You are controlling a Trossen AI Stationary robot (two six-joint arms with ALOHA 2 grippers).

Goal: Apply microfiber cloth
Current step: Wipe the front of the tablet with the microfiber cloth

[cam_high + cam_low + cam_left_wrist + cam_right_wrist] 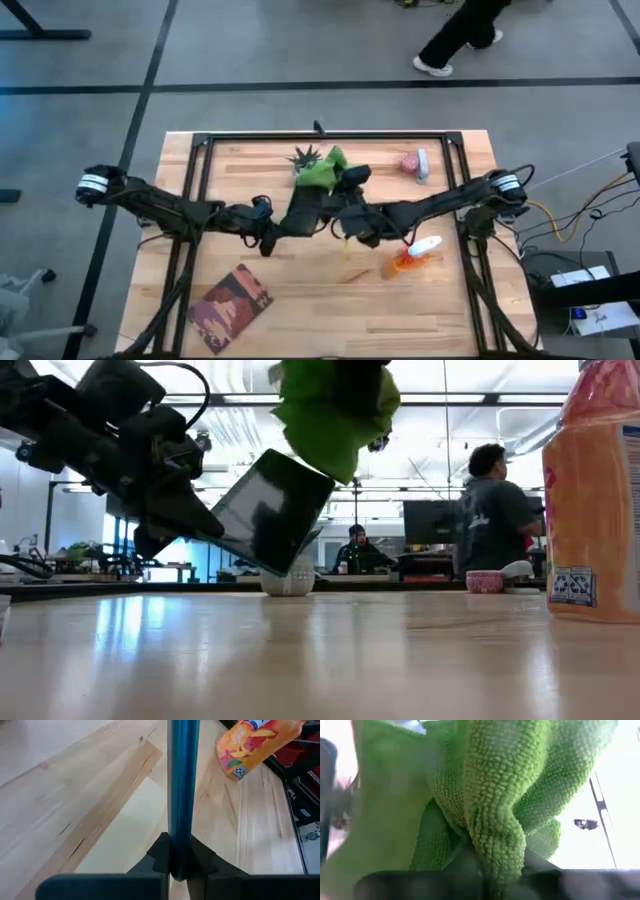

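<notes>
A: From above: left gripper (268, 238) clamps the tablet (300, 208) by its edge, tilted up, prob. so the screen faces the cloth. Right gripper (345, 190) pinches the microfiber cloth (324, 170) above it.

B: Low view: cloth hangs at the tablet's upper edge; touching? Can't tell. Wrist cams: tablet edge-on between fingers (160, 862); cloth fills the right one.

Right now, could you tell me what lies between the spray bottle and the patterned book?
In the high view, only bare table lies between the spray bottle and the patterned book.
</notes>
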